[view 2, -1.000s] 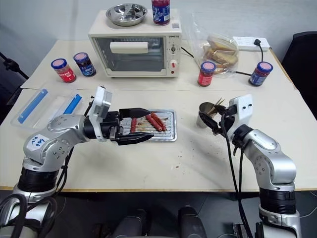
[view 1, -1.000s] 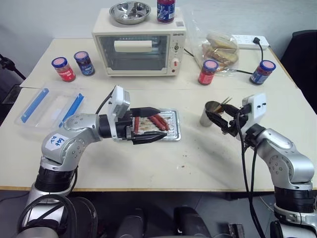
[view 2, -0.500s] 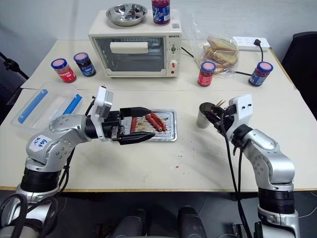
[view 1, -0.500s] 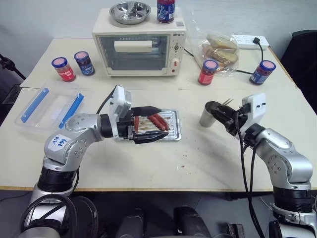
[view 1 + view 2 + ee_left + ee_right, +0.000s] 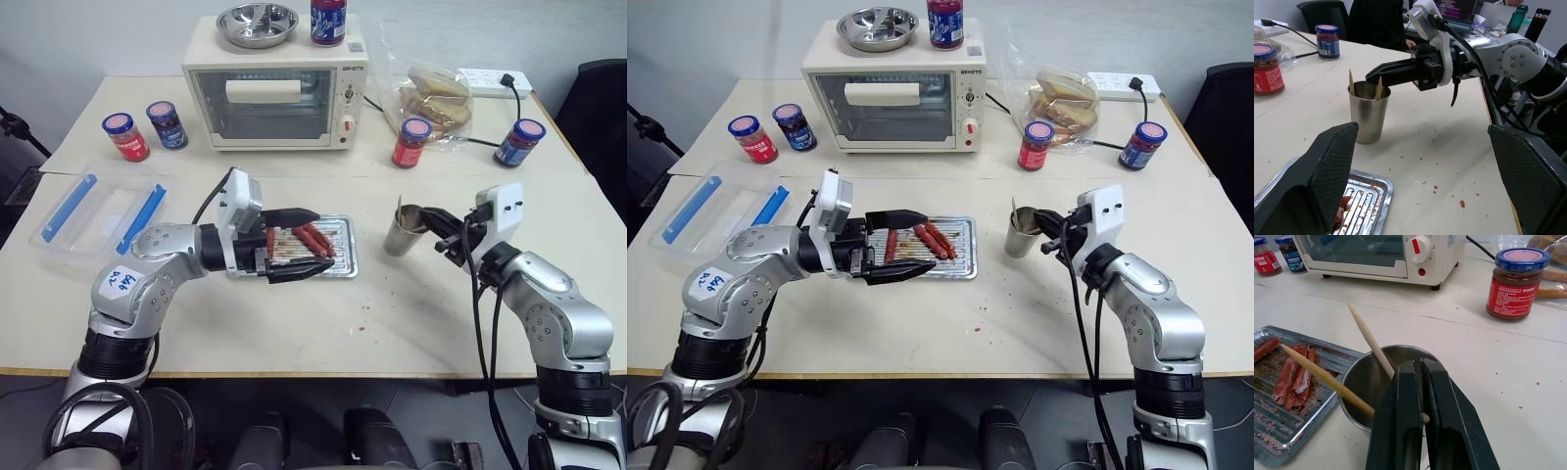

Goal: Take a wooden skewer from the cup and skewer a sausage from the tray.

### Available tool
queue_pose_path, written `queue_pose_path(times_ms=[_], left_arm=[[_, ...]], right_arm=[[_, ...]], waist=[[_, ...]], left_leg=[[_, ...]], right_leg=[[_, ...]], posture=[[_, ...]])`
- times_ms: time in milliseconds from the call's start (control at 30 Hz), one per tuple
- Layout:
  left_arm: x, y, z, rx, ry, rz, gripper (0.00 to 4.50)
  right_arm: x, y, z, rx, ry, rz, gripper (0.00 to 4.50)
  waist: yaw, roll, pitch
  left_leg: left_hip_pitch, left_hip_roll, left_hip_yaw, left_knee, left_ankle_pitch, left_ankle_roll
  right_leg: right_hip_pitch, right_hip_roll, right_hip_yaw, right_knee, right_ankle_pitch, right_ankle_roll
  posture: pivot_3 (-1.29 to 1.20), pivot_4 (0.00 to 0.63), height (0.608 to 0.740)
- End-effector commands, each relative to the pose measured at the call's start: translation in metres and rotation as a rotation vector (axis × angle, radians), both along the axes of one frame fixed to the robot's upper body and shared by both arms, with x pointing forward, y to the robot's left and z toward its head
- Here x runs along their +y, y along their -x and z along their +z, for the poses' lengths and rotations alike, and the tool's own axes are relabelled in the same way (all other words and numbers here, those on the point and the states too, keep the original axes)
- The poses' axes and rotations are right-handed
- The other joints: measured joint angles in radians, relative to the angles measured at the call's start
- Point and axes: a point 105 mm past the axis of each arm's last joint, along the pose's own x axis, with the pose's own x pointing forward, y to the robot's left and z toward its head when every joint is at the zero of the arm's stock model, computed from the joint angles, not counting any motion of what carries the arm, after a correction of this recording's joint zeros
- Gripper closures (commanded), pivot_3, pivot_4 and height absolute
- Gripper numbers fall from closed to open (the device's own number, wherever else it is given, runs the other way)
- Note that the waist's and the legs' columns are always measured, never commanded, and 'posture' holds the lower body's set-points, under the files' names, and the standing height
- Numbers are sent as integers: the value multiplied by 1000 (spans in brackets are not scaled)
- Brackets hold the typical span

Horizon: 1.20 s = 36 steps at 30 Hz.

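Steel catches the light on the cup (image 5: pixel 399 231), which stands on the pale bench (image 5: pixel 411 323) just right of the tray (image 5: pixel 345 257). Two wooden sticks lean inside it. The right gripper (image 5: pixel 1418 382) reaches level over the cup's rim, its black fingers (image 5: pixel 1400 421) pressed together on the wooden skewer (image 5: pixel 1327 379), whose end peeks out between them. A second skewer (image 5: pixel 1371 340) rests against the cup's inner wall just beside the fingers, not pinched as far as the right wrist view shows.

The tray lies flat near the middle of the bench, greasy and streaked, with sausages on it; one sausage (image 5: pixel 315 238) lies near the tray's far edge, with others close beside it. The left gripper (image 5: pixel 299 243) hovers level over the tray, its fingers spread wide, one above the sausages and one toward the near rim, with nothing between them.

Behind the tray sits a cream toaster oven (image 5: pixel 274 93) with a round steel bowl (image 5: pixel 257 22) on top. Red-labelled and blue-labelled jars stand at the far left (image 5: pixel 125 135) and far right (image 5: pixel 519 142) of the bench, another red jar (image 5: pixel 411 142) sits by a bag of bread (image 5: pixel 439 98), and a clear plastic box with blue clips (image 5: pixel 93 211) lies at the left
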Motion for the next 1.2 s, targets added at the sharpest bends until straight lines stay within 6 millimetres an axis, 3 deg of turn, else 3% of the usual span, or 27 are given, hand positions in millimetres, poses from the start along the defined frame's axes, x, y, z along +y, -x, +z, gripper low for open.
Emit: queue_pose_path(times_ms=[33, 200, 433, 500, 767, 967, 1200], left_arm=[[-1, 0, 2, -27, 7, -12, 0], [-3, -1, -1, -29, 4, -20, 0], [-1, -12, 0, -49, 34, 33, 0], [-2, -13, 2, -51, 51, 32, 0], [-15, -11, 17, -50, 124, -25, 0], [-25, -1, 30, -46, 190, -89, 0], [-23, 9, 37, -33, 232, -118, 1476]], right_arm=[[-3, 7, 34, -95, 19, -1, 4486], [-4, 22, 57, -111, 64, 33, 4486], [-15, 50, 102, -95, -64, 79, 4486], [-9, 55, 108, -72, -119, 137, 4486], [46, 88, 111, 126, -428, 566, 4486], [71, 88, 100, 236, -631, 638, 4486], [77, 86, 94, 245, -782, 646, 4500]], waist=[[0, 0, 0], [2, 0, 0], [3, 0, 0], [2, 0, 0], [3, -1, 0], [0, -1, 0], [1, -1, 0]], left_leg=[[0, 0, 0, 0, 0, 0], [0, 0, 0, 0, 0, 0], [-1, 0, 0, 0, 0, 0], [-1, 0, 0, 0, 0, 0], [-1, 0, 0, 1, 0, 1], [-2, 1, 0, 1, 0, 1], [-2, 1, 0, 1, 0, 1]], right_leg=[[0, 0, 0, 0, 0, 0], [0, 0, 0, 0, 0, 0], [0, 0, 0, -1, 0, 0], [0, 0, 0, -1, 0, 0], [0, -1, 0, -1, 0, 0], [0, -1, -1, -1, 0, 0], [0, 0, -1, -1, 0, 0]], posture=[[0, 150, 740], [0, 150, 740], [0, 150, 740], [0, 150, 740], [0, 150, 740], [0, 150, 740], [0, 150, 740]])
